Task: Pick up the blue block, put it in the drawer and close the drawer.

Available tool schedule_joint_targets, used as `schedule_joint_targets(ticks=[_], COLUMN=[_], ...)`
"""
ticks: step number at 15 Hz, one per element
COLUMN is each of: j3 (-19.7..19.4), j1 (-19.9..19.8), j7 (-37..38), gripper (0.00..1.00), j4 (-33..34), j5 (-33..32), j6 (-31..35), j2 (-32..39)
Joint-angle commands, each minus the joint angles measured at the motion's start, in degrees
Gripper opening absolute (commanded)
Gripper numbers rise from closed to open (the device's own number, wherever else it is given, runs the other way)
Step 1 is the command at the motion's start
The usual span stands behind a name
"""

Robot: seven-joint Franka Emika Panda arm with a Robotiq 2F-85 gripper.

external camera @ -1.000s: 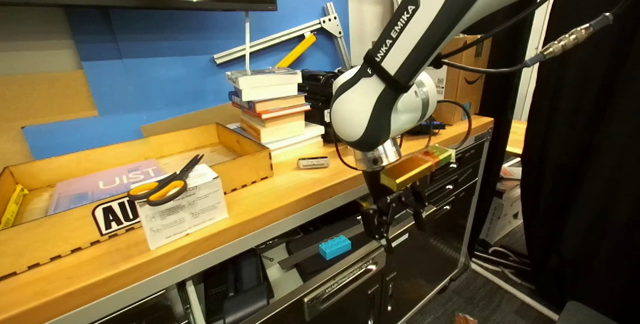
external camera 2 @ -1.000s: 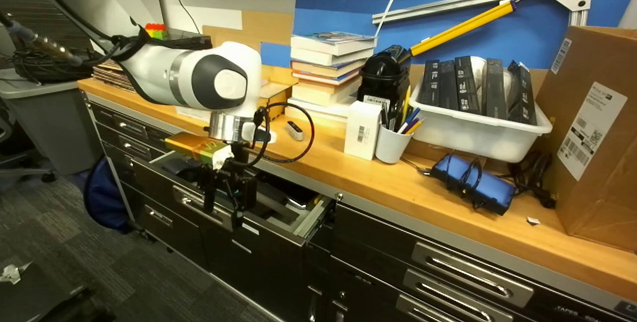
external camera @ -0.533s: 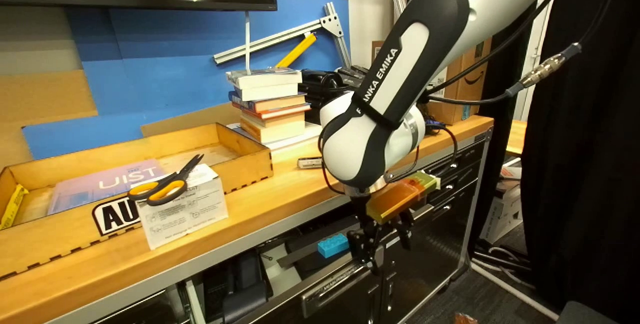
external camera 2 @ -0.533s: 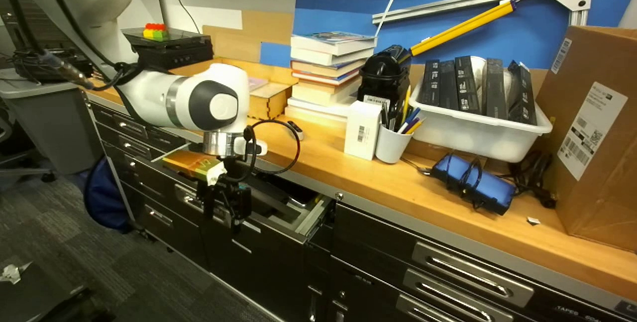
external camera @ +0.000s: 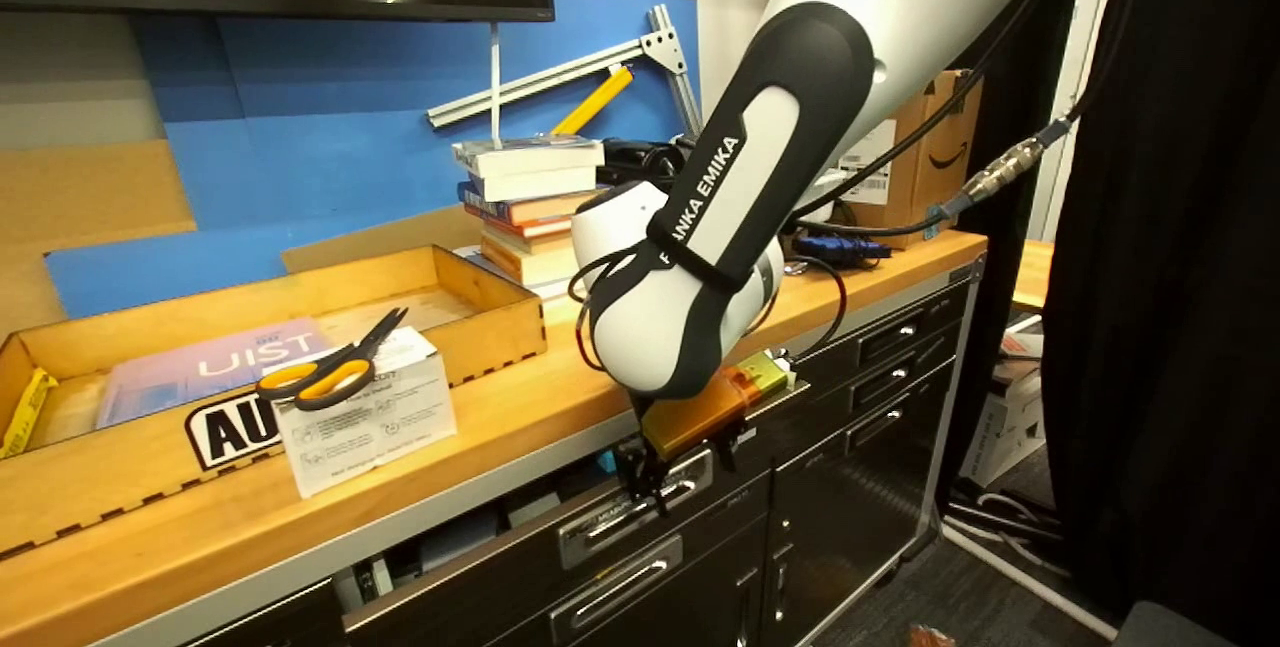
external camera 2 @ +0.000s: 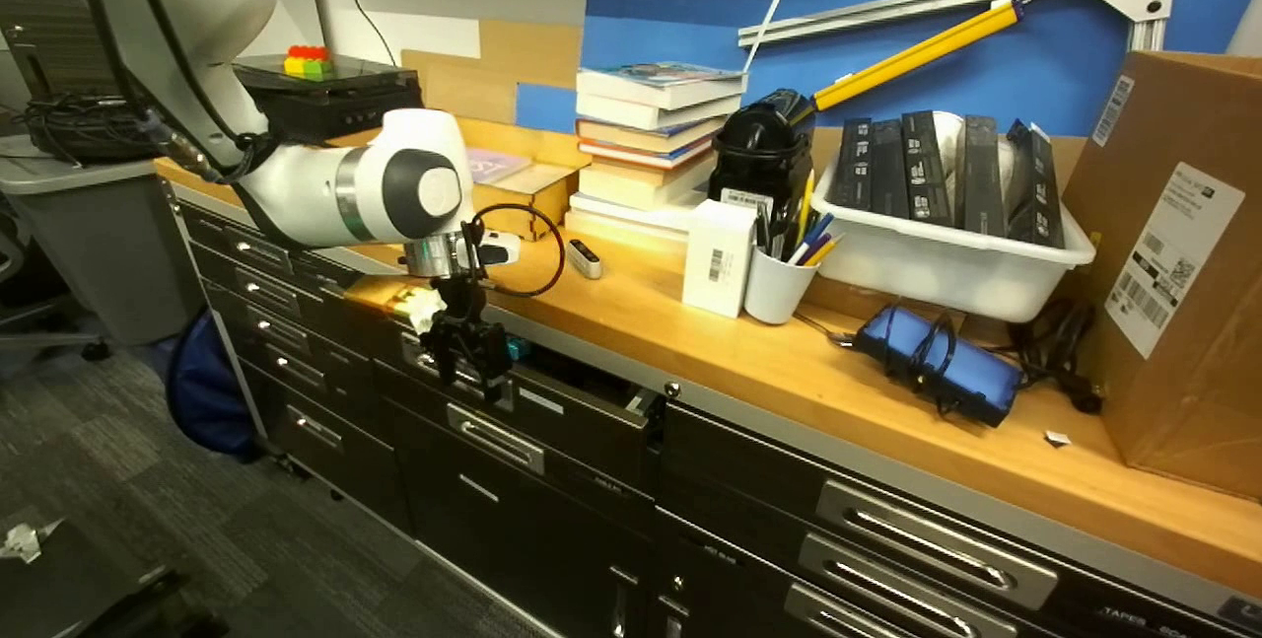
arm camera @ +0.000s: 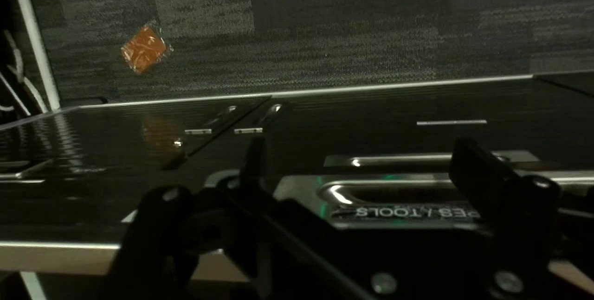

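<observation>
The drawer (external camera: 480, 572) is black-fronted and partly open under the bench top; its front also shows in an exterior view (external camera 2: 601, 436). The blue block lies inside it. Only a cyan sliver of the blue block (external camera: 606, 461) shows behind the gripper, and a small part in an exterior view (external camera 2: 518, 349); it is out of the wrist view. My gripper (external camera: 692, 487) is open and empty, fingers down at the outer face of the drawer front; it also shows in an exterior view (external camera 2: 469, 384). In the wrist view, the jaws stand wide apart before the drawer's silver handle (arm camera: 394, 186).
The wooden bench top (external camera 2: 631, 288) overhangs the drawer. Scissors (external camera: 335, 372) lie on a white box (external camera: 375, 437) at its edge. A wooden tray (external camera: 500, 322) and a stack of books (external camera 2: 651, 140) stand behind. Other closed drawers (external camera 2: 912, 539) are alongside.
The drawer has slid inward, from wide open to partly open. My gripper has moved with it toward the bench. The blue block has gone further under the bench top.
</observation>
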Motion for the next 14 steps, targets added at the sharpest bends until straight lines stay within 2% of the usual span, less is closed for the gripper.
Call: schedule_joint_targets(ticks=[1,4,8,11,14], j3=[-2.2,-3.4,-4.6,-4.7,-3.0], j1=[2.5,3.7,4.1,3.2,0.4], j7=[5.1,6.9,7.2,4.4,-1.5], gripper=[1.00,1.00,1.00,1.00,1.00], j4=[6.8,8.8,6.6,2.6,0.8], j5=[-1.8,-1.7,-2.0,-2.0,1.1], j6=[2.0,3.1,3.0,-1.0,-7.5], j2=[4.4,5.2,2.6,-4.1,-11.4])
